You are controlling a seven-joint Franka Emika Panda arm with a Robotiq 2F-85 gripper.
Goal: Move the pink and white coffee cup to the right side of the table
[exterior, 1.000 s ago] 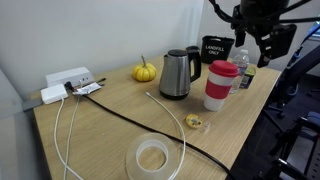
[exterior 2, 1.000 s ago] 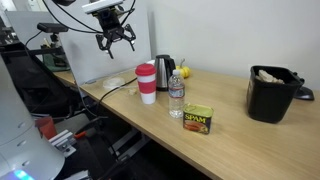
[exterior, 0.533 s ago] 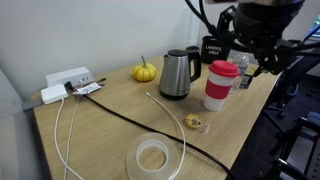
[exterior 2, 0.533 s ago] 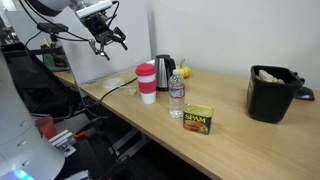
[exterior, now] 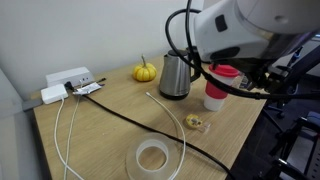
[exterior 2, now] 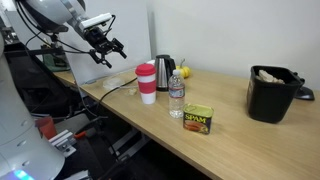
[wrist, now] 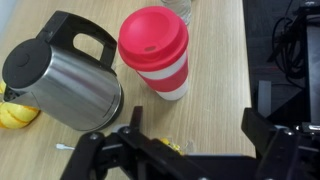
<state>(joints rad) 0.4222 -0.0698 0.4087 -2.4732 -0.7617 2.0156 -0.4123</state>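
The pink and white coffee cup [exterior: 221,86] stands upright on the tan wood table [exterior: 110,130], right beside the steel kettle [exterior: 177,73]. It also shows in an exterior view [exterior 2: 147,83] and from above in the wrist view [wrist: 154,50], its pink-red lid on. My gripper [exterior 2: 107,47] hangs in the air, up and to the side of the cup, touching nothing. In the wrist view the gripper [wrist: 195,135] is open and empty, its black fingers [wrist: 258,122] spread wide over bare table with the cup ahead of them.
A water bottle [exterior 2: 176,95], a Spam can [exterior 2: 197,120] and a black bin [exterior 2: 272,92] stand past the cup. A small pumpkin [exterior: 145,72], power strip [exterior: 68,80], cables, tape roll [exterior: 152,157] and a small yellow item [exterior: 194,121] lie on the table.
The arm has swung across and lower, so it now fills the upper part of an exterior view and hides the black bin. The gripper stays open. The cup has not moved.
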